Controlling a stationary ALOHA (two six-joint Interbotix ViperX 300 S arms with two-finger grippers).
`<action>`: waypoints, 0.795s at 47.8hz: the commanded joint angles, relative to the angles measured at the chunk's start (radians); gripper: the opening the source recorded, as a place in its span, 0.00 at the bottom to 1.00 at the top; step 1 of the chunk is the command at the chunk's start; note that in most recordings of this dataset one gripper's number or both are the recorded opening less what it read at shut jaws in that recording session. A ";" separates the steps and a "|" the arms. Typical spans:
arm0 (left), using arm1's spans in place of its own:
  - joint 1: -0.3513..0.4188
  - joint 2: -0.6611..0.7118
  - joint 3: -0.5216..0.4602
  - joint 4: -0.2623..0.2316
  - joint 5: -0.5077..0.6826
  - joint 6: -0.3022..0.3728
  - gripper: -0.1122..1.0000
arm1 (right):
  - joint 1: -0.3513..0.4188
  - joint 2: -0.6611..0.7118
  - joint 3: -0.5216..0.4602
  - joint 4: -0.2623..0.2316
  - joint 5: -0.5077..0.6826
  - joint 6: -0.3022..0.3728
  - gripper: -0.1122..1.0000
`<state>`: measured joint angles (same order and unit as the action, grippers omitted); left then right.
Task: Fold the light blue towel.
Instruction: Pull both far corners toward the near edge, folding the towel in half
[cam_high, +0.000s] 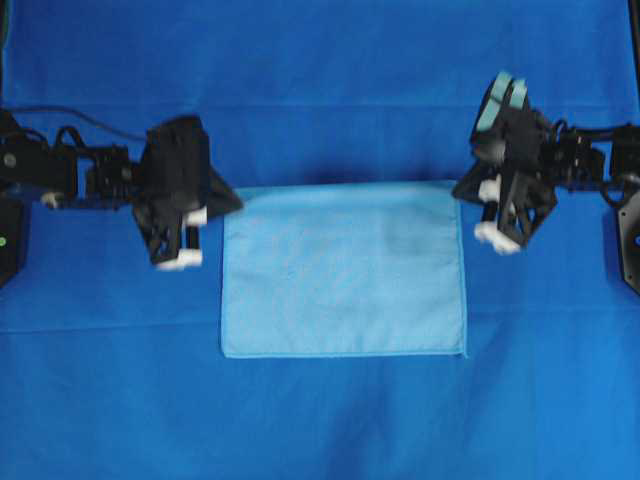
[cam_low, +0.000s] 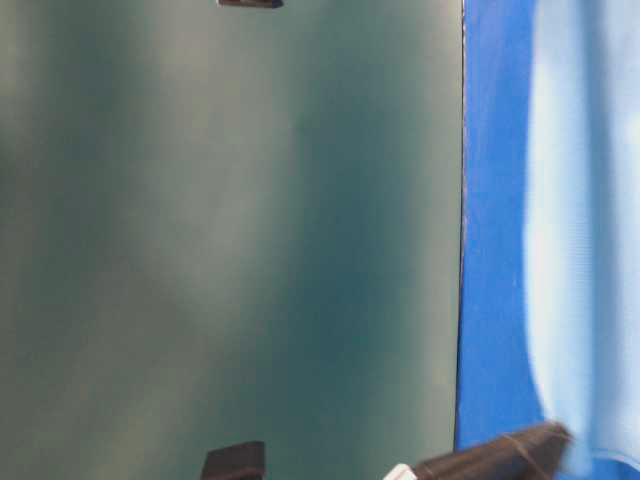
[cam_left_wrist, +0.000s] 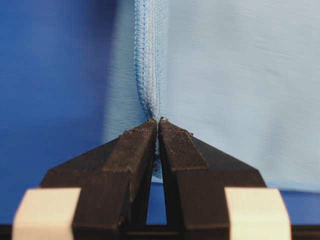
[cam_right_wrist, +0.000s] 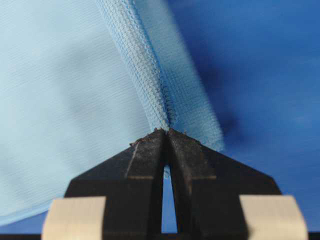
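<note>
A deep blue cloth covers the whole worktop (cam_high: 320, 80), with only a towel lying on it. In the middle lies the light blue towel (cam_high: 343, 270), a rectangle with its long side running left to right in the overhead view. Its near edge rests flat on the blue cover; its far edge runs straight between the two arms.

The left claw (cam_left_wrist: 159, 131) is pinched closed on the towel's stitched hem at the far left corner, and the right claw (cam_right_wrist: 167, 139) is pinched closed on the hem at the far right corner. In both wrist views, the cloth stretches away from the claw tips towards the near edge.

So each arm is at its own corner, and the towel's free body lies on the near side of both claws. A fold would likely mean carrying the held edge over towards that near edge. Nothing stands in the way.
</note>
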<state>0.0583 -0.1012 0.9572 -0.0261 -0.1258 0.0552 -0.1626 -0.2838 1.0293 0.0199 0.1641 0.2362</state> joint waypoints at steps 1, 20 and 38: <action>-0.057 0.003 -0.009 0.000 0.005 -0.006 0.12 | 0.064 -0.014 -0.003 0.003 0.002 0.051 0.13; -0.301 0.100 -0.081 -0.002 0.021 -0.126 0.12 | 0.337 0.029 -0.021 0.003 -0.005 0.275 0.13; -0.350 0.129 -0.138 -0.002 0.069 -0.138 0.12 | 0.433 0.115 -0.072 0.003 -0.020 0.311 0.13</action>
<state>-0.2884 0.0368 0.8437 -0.0261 -0.0568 -0.0828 0.2669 -0.1672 0.9756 0.0199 0.1519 0.5461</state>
